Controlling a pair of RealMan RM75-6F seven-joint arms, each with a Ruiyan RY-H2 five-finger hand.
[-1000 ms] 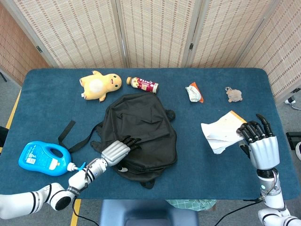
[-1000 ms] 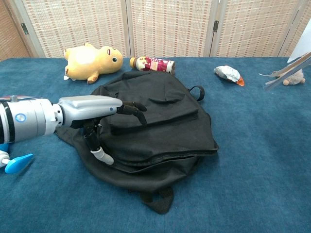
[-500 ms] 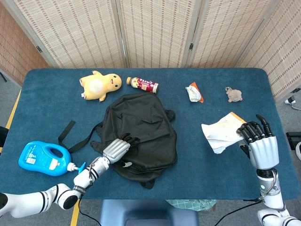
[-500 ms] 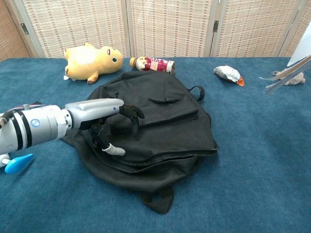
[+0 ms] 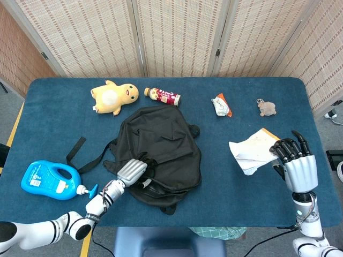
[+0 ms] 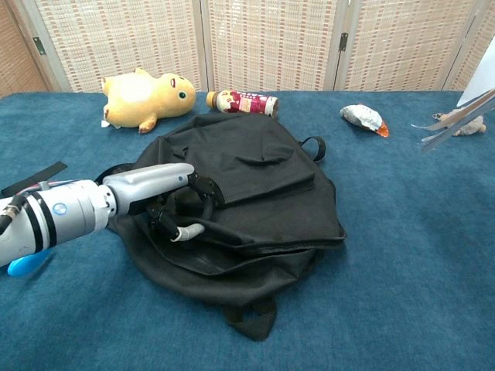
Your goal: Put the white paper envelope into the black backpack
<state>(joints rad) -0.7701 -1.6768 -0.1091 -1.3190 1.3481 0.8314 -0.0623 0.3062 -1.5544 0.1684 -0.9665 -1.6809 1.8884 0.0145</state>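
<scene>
The black backpack lies flat in the middle of the blue table; in the chest view the backpack fills the centre. My left hand is at its front left edge. There its fingers curl over a fold of fabric with the thumb underneath, and the edge is raised a little. My right hand holds the white paper envelope by its right side, above the table at the right. Only the envelope's edge shows in the chest view.
A yellow plush duck and a small bottle lie behind the backpack. A snack packet and a small plush keychain sit at the back right. A blue detergent bottle lies at the front left, near a loose strap.
My left hand has stayed at the backpack's front left edge and curled its fingers into the fabric, lifting it slightly. The right hand and the envelope have hardly moved.
</scene>
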